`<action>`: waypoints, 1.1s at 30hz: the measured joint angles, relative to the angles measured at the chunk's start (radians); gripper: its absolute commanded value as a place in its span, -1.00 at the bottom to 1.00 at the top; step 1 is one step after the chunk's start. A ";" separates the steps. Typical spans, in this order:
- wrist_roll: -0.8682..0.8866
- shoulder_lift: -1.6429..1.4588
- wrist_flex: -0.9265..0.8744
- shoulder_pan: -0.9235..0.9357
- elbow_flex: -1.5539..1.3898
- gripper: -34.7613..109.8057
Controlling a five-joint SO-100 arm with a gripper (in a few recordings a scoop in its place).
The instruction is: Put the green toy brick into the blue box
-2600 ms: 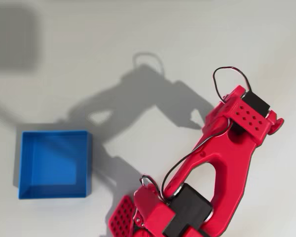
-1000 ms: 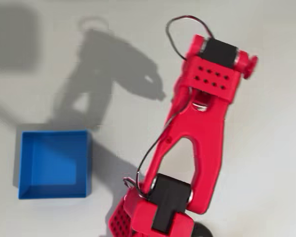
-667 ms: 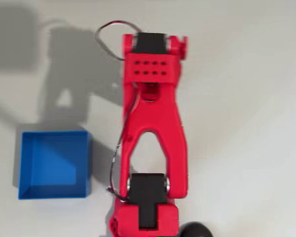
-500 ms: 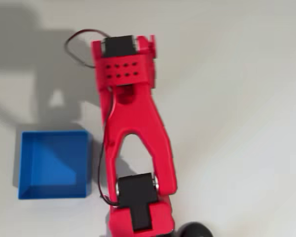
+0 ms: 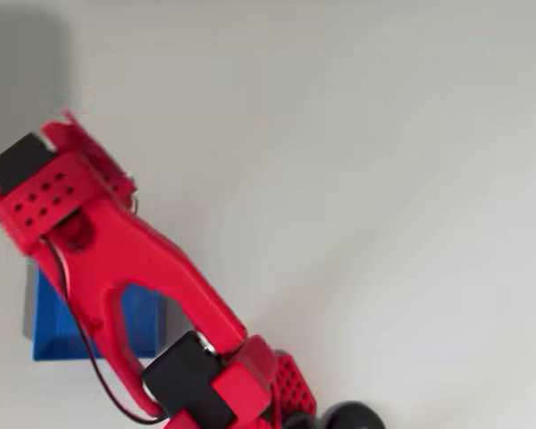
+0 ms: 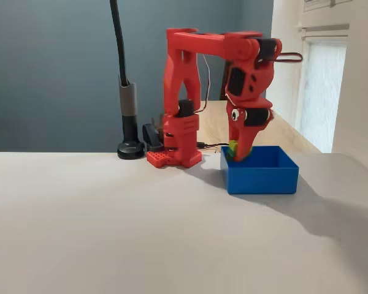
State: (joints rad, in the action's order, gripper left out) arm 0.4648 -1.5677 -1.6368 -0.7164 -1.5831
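Claw over the blue box, green brick in its grip.

Fixed view: claw (image 6: 240,152) points down, clenched on the green toy brick (image 6: 233,149), whose lime colour shows between the fingers just above the near-left wall of the blue box (image 6: 260,175). Whether the brick touches the box floor cannot be told. Box interior partly hidden by its front wall. Overhead view: red arm (image 5: 116,259) crosses the blue box (image 5: 49,335), covering most of it. Box sits on the pale table (image 5: 384,223).
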 measured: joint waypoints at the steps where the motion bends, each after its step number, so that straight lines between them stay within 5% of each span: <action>1: 0.014 0.000 -0.003 -0.031 0.000 -0.52; 12: 0.089 0.000 0.017 -0.233 0.000 -0.50; 33: -0.055 0.000 0.207 -0.233 -0.086 -0.21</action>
State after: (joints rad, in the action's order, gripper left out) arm 0.4096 -1.5677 -1.4297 -0.9495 -1.6690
